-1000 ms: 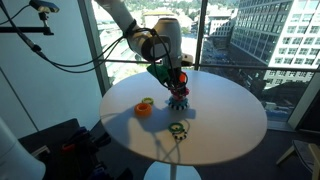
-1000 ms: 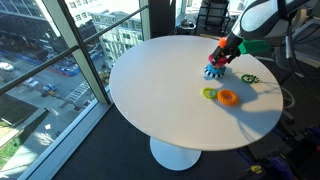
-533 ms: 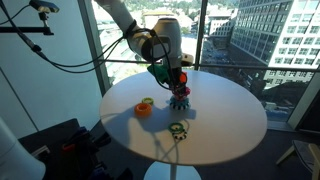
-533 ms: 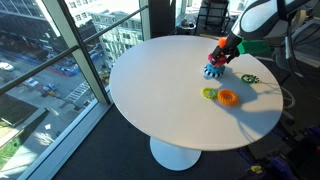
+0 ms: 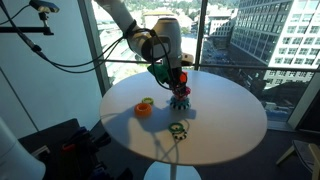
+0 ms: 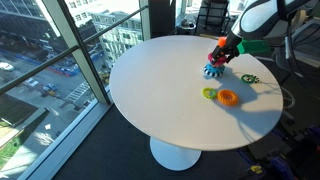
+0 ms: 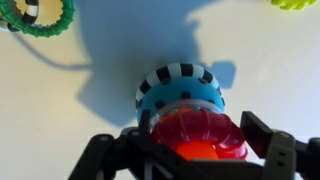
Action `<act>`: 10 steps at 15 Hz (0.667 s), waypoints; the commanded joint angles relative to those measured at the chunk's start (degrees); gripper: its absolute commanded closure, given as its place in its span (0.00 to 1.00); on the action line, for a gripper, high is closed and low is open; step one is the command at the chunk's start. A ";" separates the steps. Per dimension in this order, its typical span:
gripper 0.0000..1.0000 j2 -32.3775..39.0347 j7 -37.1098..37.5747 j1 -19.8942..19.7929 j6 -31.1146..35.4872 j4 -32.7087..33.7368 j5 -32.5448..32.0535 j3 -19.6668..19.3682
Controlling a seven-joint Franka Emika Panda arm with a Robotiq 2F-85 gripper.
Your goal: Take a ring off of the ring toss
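The ring toss [image 7: 180, 98] has a teal base with a black-and-white striped band and an orange-red peg [image 7: 196, 153]. It stands on the round white table in both exterior views [image 5: 179, 99] [image 6: 213, 70]. The dark red-magenta ring [image 7: 200, 128] sits on the peg above the base. My gripper [image 7: 205, 140] comes straight down over the peg, one black finger on each side of the ring and against its rim. In the exterior views the gripper [image 5: 178, 84] [image 6: 222, 56] hides most of the peg and the ring.
An orange ring [image 5: 143, 110] [image 6: 228, 97] and a small yellow-green ring [image 5: 148, 101] [image 6: 209, 93] lie on the white table [image 5: 220, 125]. A green-and-black ring [image 5: 177, 128] [image 6: 248, 78] [image 7: 35, 15] lies nearby. Windows surround the table.
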 commanded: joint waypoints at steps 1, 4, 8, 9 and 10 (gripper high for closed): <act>0.36 -2.03 0.00 -0.35 -0.62 -0.61 0.88 0.52; 0.36 -3.34 -0.16 -0.39 -1.06 -1.05 0.92 0.60; 0.36 -5.75 -0.41 -0.35 -2.26 -1.90 0.88 0.68; 0.36 -6.48 -0.47 -0.37 -2.53 -2.20 0.99 0.72; 0.36 -7.17 -0.75 -0.46 -2.86 -2.43 1.21 0.86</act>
